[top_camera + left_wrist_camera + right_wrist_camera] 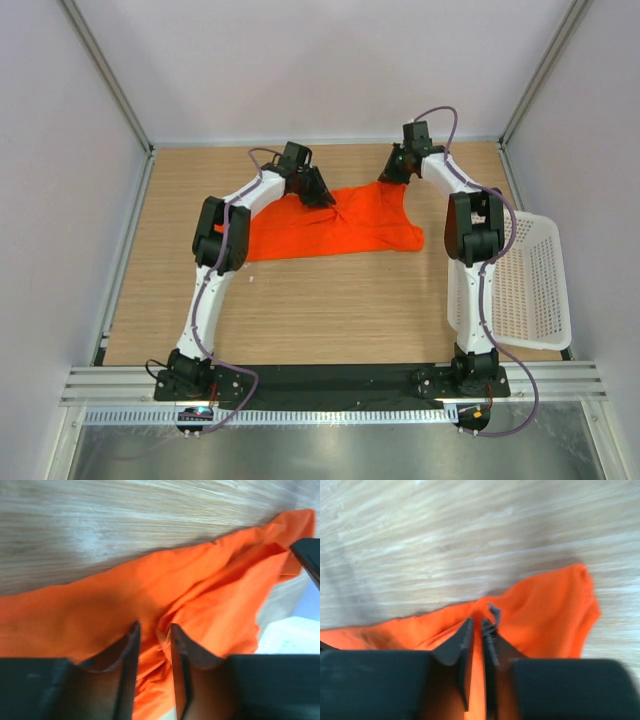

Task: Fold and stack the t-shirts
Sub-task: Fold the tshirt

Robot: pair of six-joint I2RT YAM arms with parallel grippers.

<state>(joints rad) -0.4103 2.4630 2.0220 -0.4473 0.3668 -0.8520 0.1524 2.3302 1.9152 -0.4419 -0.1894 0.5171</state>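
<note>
T-shirt (330, 228) is spread crumpled and unfolded between the grippers, beneath their fingertips. Its edge is pinched by the right gripper (477, 622). Whether anything is grasped by the narrowly parted left gripper (154, 626) cannot be told. Folding and stacking are judged undone.

Basket (530, 285) blocks rt edge; table (330, 310) bare nr side of t-shirt (330, 230)

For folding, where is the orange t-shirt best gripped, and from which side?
Probably the far edge of the bright orange-red thin-fabric t-shirt, pinched near each end, coming down from above. It lies spread on the wooden table, and along that edge the cloth is rucked into raised folds that jaws can close on; the flatter middle offers little.
</note>
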